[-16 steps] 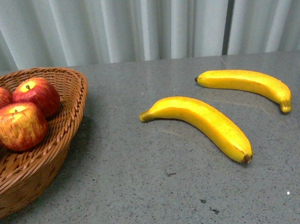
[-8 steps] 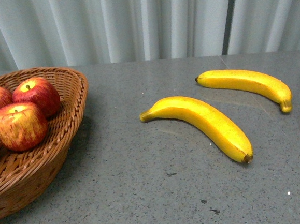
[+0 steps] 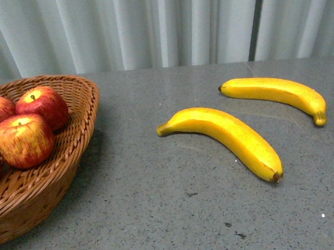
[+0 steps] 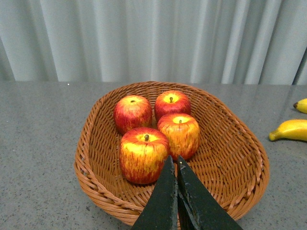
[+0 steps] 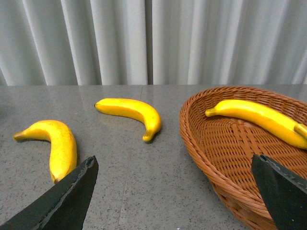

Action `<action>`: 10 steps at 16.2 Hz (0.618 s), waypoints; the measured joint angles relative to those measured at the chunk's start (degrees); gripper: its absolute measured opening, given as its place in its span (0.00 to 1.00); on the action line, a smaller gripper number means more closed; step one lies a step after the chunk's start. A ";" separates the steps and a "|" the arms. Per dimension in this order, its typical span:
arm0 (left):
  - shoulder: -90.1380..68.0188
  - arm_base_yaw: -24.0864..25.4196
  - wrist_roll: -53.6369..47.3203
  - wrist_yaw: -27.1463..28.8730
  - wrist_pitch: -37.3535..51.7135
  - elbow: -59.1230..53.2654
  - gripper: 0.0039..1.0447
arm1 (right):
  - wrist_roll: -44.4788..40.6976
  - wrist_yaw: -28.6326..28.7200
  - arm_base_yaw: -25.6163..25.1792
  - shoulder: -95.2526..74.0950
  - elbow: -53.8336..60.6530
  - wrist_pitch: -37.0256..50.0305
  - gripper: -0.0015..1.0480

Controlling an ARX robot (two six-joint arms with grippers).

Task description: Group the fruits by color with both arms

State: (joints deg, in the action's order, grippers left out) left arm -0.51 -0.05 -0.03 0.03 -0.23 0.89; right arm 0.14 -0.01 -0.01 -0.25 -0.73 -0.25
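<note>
Grey tabletop (image 3: pixel 163 218) before pale curtains (image 3: pixel 148 28): four apples (image 4: pixel 144 153) sit in the left basket (image 4: pixel 230 148) below the left gripper (image 4: pixel 173 160), pressed together and empty; a near banana (image 3: pixel 225 135) and far banana (image 3: pixel 274 91) lie loose before the wide-spread right gripper (image 5: pixel 173 160), whose right basket (image 5: pixel 225 153), evidently for yellow, holds two more bananas (image 5: pixel 259 117).

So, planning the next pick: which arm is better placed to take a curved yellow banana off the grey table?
Right, likely: the black right gripper is open, facing both loose bananas, beside the brown wicker basket already holding two. The left gripper is shut, facing the red apples.
</note>
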 joint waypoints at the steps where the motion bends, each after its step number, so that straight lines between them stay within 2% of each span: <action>1: 0.00 0.00 0.00 -0.02 -0.02 0.00 0.01 | 0.00 0.00 0.00 0.00 0.00 0.02 0.94; 3: 0.00 0.00 0.00 -0.02 0.00 0.00 0.15 | 0.00 0.00 0.00 0.00 0.00 0.02 0.94; 6: 0.00 0.00 0.00 -0.02 0.00 0.00 0.46 | 0.00 0.00 0.00 0.00 0.00 0.02 0.94; 8: 0.00 0.00 0.00 -0.02 -0.02 0.00 0.77 | 0.00 0.02 0.00 0.00 0.00 0.02 0.94; 10: 0.00 0.00 -0.02 -0.02 0.00 0.00 0.96 | 0.00 0.00 0.00 0.00 0.00 0.02 0.94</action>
State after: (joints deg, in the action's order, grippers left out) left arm -0.51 -0.05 -0.05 0.01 -0.23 0.89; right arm 0.14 -0.01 -0.01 -0.25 -0.73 -0.23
